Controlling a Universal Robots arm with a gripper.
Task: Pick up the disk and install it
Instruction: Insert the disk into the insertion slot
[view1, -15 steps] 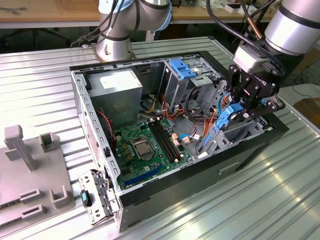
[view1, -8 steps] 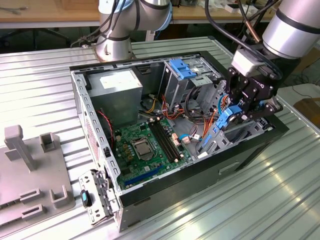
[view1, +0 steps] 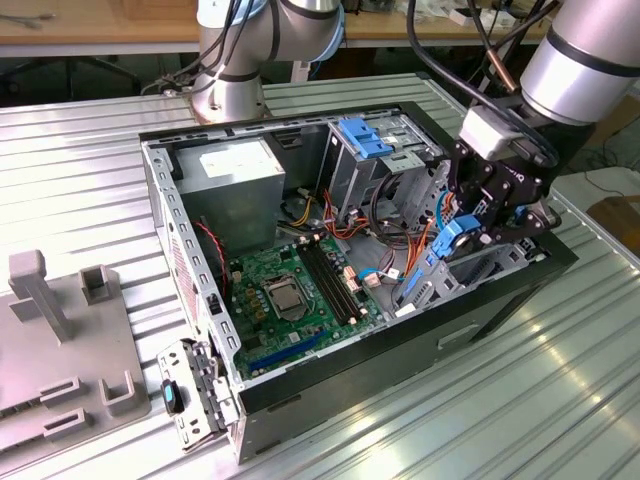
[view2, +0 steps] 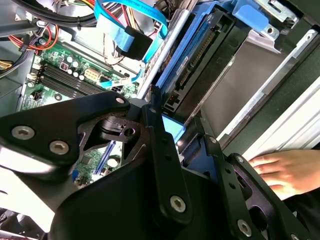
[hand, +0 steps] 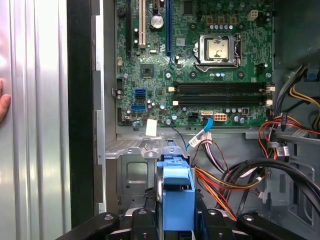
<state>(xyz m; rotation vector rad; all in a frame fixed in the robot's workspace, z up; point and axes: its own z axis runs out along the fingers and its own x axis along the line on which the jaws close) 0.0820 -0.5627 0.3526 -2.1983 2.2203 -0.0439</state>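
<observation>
Pinching anything, that gripper (view1: 470, 225)?

Yes. Its jaws are pressed against the disk (view1: 450, 250) from both sides. In the first wrist view the blue end of the carrier sits squarely between the two black fingers (hand: 142, 222).

Where is the disk, then?

At the side of the case (view1: 165, 200) on the exterior view's right. It hangs on edge below the gripper, its lower end down among the grey metal of the bay (view1: 500, 268). In the second wrist view its dark body slants away from the fingers, with blue rails along it.

Is it seated in the bay?

I cannot tell.

What lies near it?

The board (view1: 290, 295) is on the case floor, toward the exterior view's left of the disk. Orange and red cables (hand: 225, 185) run just beside the carrier.

And the surface?

The open case lies on a ribbed metal table (view1: 80, 150). A grey fixture (view1: 60, 340) sits at the exterior view's left, well apart from the case. A person's hand (view2: 280, 170) is on the table just outside the case wall.

The room?

The arm's base (view1: 235, 70) stands behind the case, and a wooden bench (view1: 90, 20) runs beyond it.
</observation>
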